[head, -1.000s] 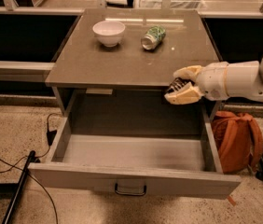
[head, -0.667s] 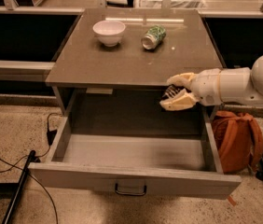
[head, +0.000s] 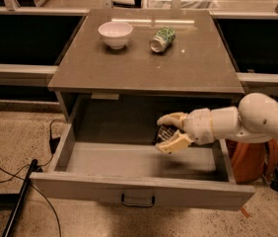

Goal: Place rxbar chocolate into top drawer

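Observation:
The top drawer [head: 144, 189] is pulled fully open below the grey table [head: 144, 63], with its dark handle at the front. My gripper [head: 167, 132] reaches in from the right and is inside the drawer, above its floor near the back middle. Its cream fingers [head: 176, 143] are shut on the rxbar chocolate [head: 162, 133], a small dark wrapper that shows between them, mostly hidden.
On the table stand a white bowl [head: 115, 33] and a green-patterned can [head: 161, 38] lying on its side. An orange bag [head: 250, 159] sits on the floor right of the drawer. Black cables [head: 11, 167] run over the floor at the left.
My gripper has moved down and left, from beside the table's front right edge into the open drawer, with the bar still held.

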`<state>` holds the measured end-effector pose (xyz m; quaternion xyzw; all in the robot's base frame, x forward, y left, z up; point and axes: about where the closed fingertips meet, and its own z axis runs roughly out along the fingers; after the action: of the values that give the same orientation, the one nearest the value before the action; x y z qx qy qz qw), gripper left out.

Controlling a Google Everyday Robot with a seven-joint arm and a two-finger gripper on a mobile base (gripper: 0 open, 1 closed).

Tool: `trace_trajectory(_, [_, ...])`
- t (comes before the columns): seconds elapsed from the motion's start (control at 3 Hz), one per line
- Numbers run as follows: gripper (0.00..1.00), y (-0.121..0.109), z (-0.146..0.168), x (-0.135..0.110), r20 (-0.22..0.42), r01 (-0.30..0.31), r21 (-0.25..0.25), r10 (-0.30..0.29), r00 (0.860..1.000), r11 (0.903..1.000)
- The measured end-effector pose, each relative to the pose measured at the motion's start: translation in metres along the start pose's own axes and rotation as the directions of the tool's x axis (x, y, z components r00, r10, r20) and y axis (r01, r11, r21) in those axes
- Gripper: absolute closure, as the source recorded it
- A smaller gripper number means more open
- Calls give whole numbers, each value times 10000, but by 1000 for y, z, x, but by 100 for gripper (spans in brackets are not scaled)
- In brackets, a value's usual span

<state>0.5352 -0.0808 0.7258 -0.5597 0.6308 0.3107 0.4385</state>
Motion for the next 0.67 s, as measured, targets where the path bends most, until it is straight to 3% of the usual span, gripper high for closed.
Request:
trace_trajectory(0.33, [100, 18, 31, 24, -604, 343, -463, -371, 9975, 9983])
trace_trajectory(0.67, [100, 23, 55, 45, -1156, 537, -561, -599, 9915, 9970])
